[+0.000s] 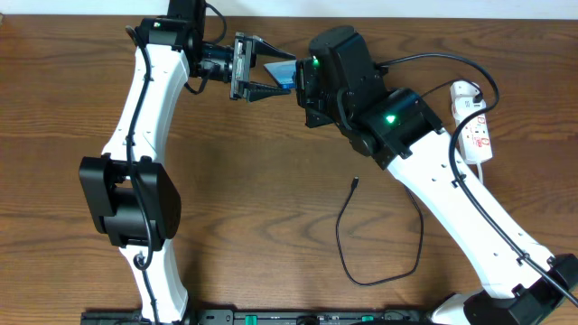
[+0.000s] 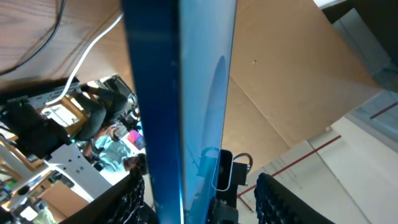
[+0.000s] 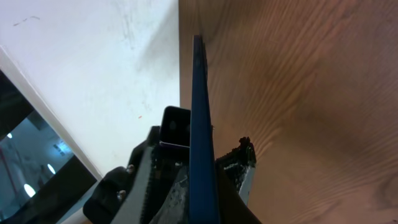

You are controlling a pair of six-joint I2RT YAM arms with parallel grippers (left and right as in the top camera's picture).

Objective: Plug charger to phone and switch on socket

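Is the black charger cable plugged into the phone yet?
No, the charger's plug tip lies bare on the table, well apart from the phone.

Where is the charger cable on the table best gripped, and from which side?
Probably the charger just behind its plug tip, coming straight down, jaws across the cable. That stretch lies nearly straight and flat on the table, away from the loop, leaving the tip free.
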